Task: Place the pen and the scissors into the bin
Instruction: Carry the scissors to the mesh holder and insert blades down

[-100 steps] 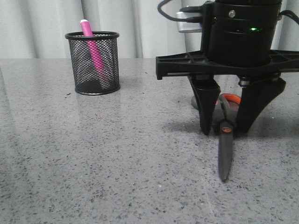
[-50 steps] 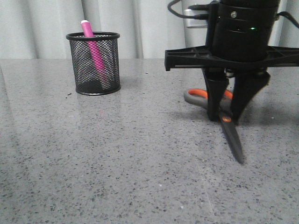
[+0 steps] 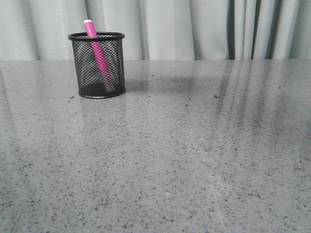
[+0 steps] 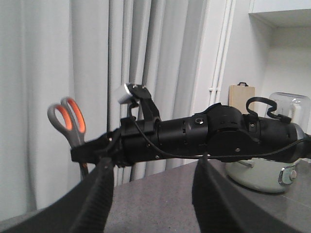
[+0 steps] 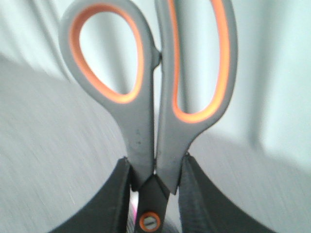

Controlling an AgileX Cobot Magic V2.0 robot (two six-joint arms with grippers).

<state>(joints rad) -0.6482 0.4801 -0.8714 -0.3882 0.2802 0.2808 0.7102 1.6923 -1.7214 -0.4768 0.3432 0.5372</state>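
Observation:
The bin, a black mesh cup, stands at the back left of the table with the pink pen upright in it. Neither gripper shows in the front view. My right gripper is shut on the scissors just above the orange pivot screw, with the handles pointing away from the wrist. In the left wrist view the right arm hangs high over the table with the scissors at its end. My left gripper is open and empty, raised above the table.
The grey speckled table ends at a pale curtain. A pale green pot, a glass jar and a wooden board stand beyond the right arm.
The right gripper closed on the scissors on the table, then lifted them up out of the front view. The bin and pen have not moved.

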